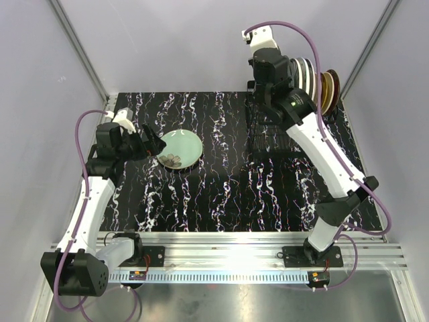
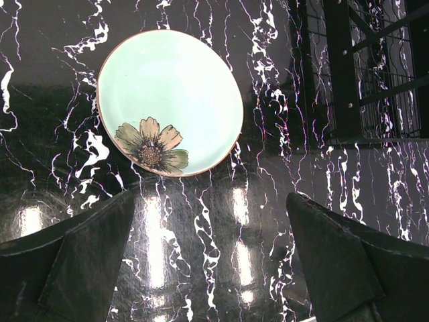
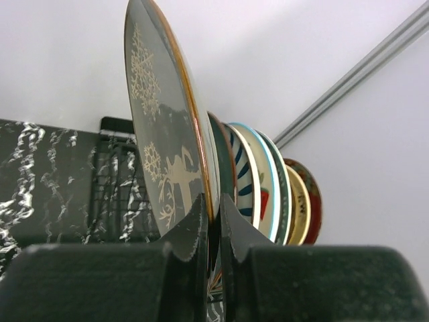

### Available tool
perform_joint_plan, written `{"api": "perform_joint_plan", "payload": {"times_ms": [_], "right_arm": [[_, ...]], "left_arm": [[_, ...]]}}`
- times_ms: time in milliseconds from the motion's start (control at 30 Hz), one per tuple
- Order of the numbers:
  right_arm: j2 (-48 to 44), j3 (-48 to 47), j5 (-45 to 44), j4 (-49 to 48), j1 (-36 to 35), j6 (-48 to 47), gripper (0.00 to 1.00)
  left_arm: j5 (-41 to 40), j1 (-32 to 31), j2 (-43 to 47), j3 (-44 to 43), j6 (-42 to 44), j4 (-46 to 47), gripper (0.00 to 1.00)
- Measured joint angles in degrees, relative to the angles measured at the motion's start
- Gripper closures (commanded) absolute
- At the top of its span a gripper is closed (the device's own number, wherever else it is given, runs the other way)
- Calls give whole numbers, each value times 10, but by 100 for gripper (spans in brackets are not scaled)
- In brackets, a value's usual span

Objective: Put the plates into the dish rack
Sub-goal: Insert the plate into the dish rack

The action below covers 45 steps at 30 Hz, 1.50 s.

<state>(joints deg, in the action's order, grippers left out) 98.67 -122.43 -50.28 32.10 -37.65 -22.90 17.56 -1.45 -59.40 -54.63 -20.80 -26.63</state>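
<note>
A mint-green plate (image 1: 181, 149) with a painted flower lies flat on the black marbled table; it fills the upper left of the left wrist view (image 2: 171, 100). My left gripper (image 1: 151, 144) is open and empty just left of it, with both fingers (image 2: 74, 261) short of the plate's rim. My right gripper (image 1: 271, 77) is over the black wire dish rack (image 1: 275, 131), shut on the lower rim of an upright grey plate with snowflakes and a gold edge (image 3: 164, 134). Several plates (image 1: 315, 77) stand on edge in the rack, right behind the held one (image 3: 268, 188).
The rack also shows at the upper right of the left wrist view (image 2: 375, 74). White enclosure walls close in at the back and sides. A metal rail (image 1: 234, 245) runs along the near edge by the arm bases.
</note>
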Motion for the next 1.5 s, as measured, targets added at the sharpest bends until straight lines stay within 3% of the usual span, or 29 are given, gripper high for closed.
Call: {"api": "perform_joint_plan", "payload": {"times_ms": [333, 1067, 1500], "right_arm": [[9, 34, -43, -52, -14, -39, 100], [2, 145, -73, -73, 2, 8, 100], [-17, 149, -74, -81, 8, 4, 100]], "left_arm": [[7, 0, 0, 0, 0, 0, 1], [18, 0, -5, 0, -1, 1, 1], [20, 0, -7, 0, -1, 2, 1]]}}
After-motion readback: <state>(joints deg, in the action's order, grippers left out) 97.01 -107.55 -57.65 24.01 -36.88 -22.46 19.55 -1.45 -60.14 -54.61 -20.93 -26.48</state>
